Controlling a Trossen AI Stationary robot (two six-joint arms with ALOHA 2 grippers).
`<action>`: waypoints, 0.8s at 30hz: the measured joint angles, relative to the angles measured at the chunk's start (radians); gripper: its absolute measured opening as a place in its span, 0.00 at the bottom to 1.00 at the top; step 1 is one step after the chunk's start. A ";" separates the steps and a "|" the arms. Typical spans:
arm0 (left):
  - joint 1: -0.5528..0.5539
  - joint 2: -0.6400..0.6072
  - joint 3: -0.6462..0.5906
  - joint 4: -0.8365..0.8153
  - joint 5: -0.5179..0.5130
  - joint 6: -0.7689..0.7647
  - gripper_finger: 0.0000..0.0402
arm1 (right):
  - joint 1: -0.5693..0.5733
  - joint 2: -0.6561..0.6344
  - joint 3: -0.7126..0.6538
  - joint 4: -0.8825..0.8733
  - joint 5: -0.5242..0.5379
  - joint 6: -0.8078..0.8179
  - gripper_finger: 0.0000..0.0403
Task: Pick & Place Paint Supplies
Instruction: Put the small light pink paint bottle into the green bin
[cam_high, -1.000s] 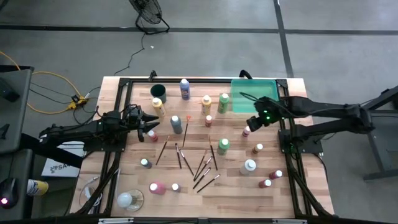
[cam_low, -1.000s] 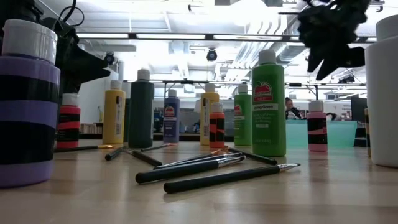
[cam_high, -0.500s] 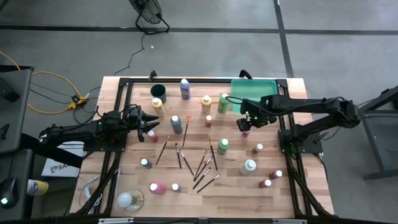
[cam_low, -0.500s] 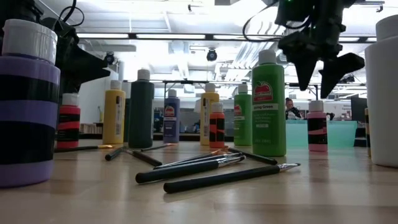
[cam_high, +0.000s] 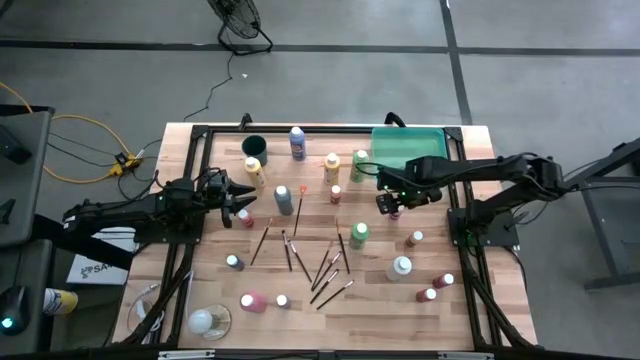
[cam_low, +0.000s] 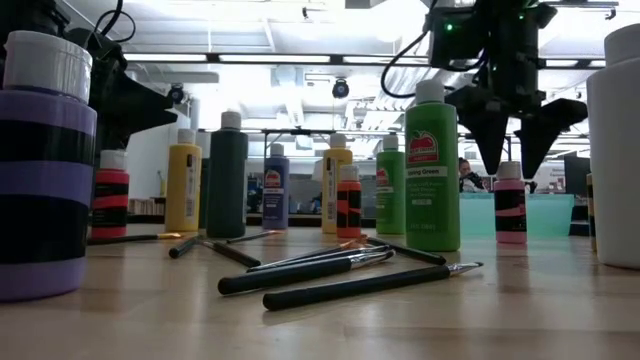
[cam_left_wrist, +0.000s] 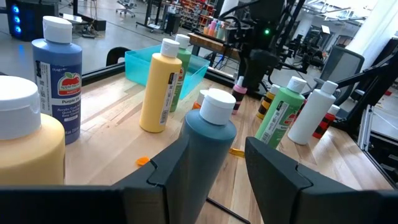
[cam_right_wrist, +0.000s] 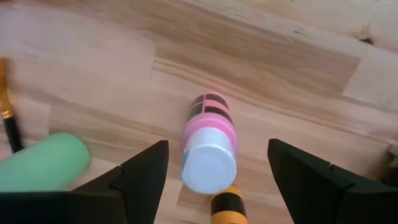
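Observation:
A small pink bottle with a white cap (cam_high: 396, 211) (cam_low: 510, 208) (cam_right_wrist: 209, 153) stands upright on the table, on the near side of the green tray (cam_high: 408, 150). My right gripper (cam_high: 389, 201) (cam_low: 512, 150) (cam_right_wrist: 217, 186) hangs open just above it, fingers pointing down on either side of the cap and touching nothing. My left gripper (cam_high: 243, 203) (cam_left_wrist: 208, 177) waits open near the table's left side, facing a grey-blue bottle (cam_high: 284, 200) (cam_left_wrist: 208, 140). Several dark-handled brushes (cam_high: 320, 265) (cam_low: 340, 272) lie flat in the middle.
Many more bottles stand around: a green one (cam_high: 359, 235) (cam_low: 431, 170), a white one (cam_high: 400, 268), yellow and blue ones (cam_high: 297, 143) toward the far edge, red and pink ones near the table's near edge. A dark round cup (cam_high: 254, 146) sits far left.
My right gripper has turned and come down, opening wider, until it hangs over the small pink bottle. No bottle or brush has moved.

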 joint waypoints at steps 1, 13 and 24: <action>0.000 0.000 0.000 0.000 0.000 0.000 0.38 | 0.000 0.001 0.000 0.000 0.002 0.005 0.67; 0.000 0.000 0.000 0.000 0.000 0.000 0.38 | 0.000 0.001 0.000 0.000 -0.009 0.024 0.41; 0.000 0.000 0.000 0.000 0.000 0.000 0.38 | 0.000 -0.032 0.002 -0.013 -0.054 0.033 0.28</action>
